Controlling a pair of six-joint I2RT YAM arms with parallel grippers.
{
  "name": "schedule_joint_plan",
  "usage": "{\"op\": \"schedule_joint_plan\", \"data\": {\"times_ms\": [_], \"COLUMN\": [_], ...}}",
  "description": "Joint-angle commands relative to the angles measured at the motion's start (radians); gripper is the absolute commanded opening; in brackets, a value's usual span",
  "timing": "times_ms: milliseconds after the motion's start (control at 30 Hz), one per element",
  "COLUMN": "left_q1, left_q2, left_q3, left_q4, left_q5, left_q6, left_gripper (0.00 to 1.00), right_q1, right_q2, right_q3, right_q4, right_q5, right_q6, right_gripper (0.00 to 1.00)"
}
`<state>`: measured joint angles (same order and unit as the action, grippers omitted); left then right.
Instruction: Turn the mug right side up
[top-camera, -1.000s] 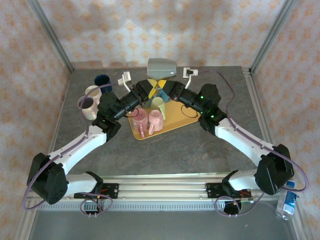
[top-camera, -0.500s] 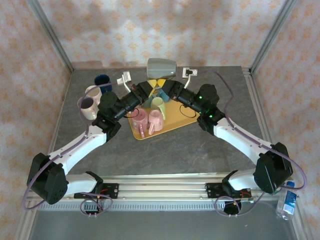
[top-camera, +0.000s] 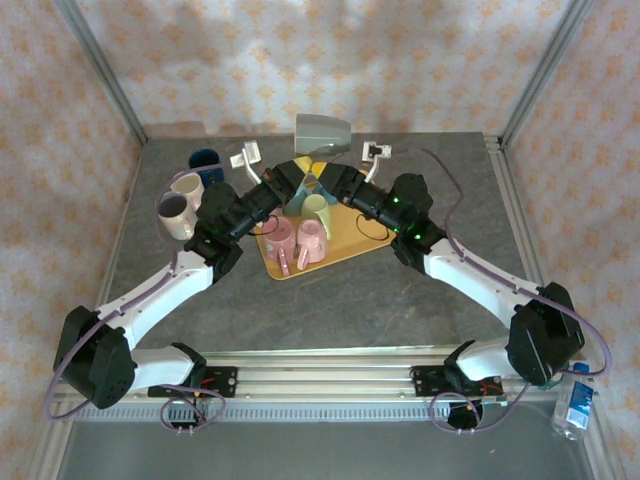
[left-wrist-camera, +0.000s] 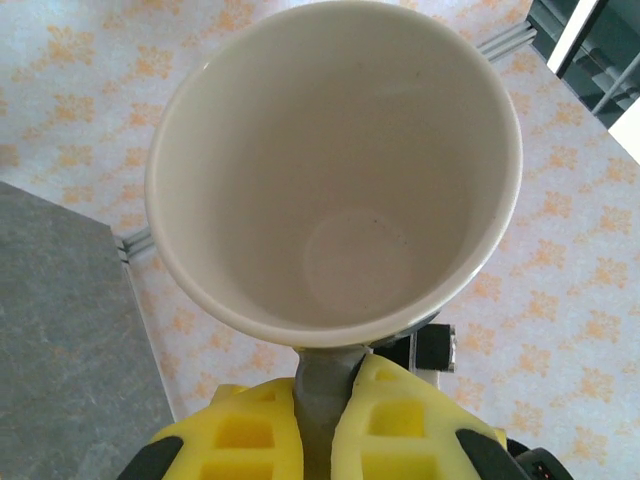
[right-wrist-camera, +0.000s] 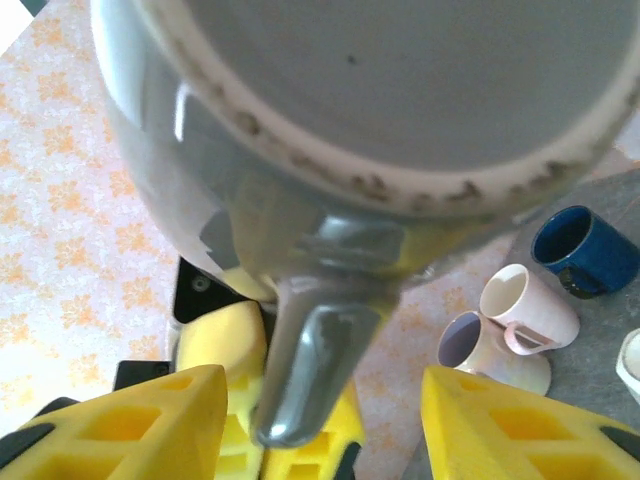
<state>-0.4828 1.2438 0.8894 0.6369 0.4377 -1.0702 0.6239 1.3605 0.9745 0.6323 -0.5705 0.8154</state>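
- The grey mug (top-camera: 322, 133) hangs in the air over the far corner of the yellow tray (top-camera: 345, 238), close to the papered back wall (top-camera: 330, 60), with both arms meeting beneath it
- Two pink mugs (top-camera: 311, 241) and a pale green mug (top-camera: 317, 207) stand on the tray just under the grippers
- A blue mug (top-camera: 205, 160) and two pale mugs (top-camera: 186, 186) crowd the table to the tray's left
- The table (top-camera: 430, 300) is bare grey from the tray toward the arm bases and along the right side
- Left gripper (left-wrist-camera: 322, 410): yellow fingers are clenched on the mug's handle (right-wrist-camera: 305, 370), and the mug's mouth faces its camera (cream inside)
- Right gripper (right-wrist-camera: 322, 400): jaws are spread wide, with the handle between them touching neither pad
- Against a second ago, the right arm's wrist end has swung a little leftward, and the mug sits almost where it was
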Motion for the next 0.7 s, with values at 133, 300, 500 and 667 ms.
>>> {"op": "schedule_joint_plan", "data": {"times_ms": [133,300,500,667], "left_q1": [-0.002,0.015,0.064,0.114], "left_q2": [-0.125,-0.172,-0.229,-0.275], "left_q3": [0.101,0.129,0.132,0.146], "left_q4": [-0.184,-0.373,-0.546,-0.759], "left_q5": [-0.073,-0.118,-0.138,-0.177], "left_q6": [0.203,0.305,0.398,0.488], "left_gripper": [0.0,0.0,0.0,0.0], "right_q1": [0.007,0.007,0.004,-0.024], "right_q2": [-0.059,-0.12,-0.197,-0.228], "right_q3": [-0.017,-0.013,0.001,0.018], "right_q4": [-0.072,-0.219,-0.434,-0.594], "right_q5": [0.052,0.076,0.137,0.177], "right_q6": [-0.06,-0.156,-0.287,-0.368], "right_gripper": [0.58,0.59,0.59,0.59]}}
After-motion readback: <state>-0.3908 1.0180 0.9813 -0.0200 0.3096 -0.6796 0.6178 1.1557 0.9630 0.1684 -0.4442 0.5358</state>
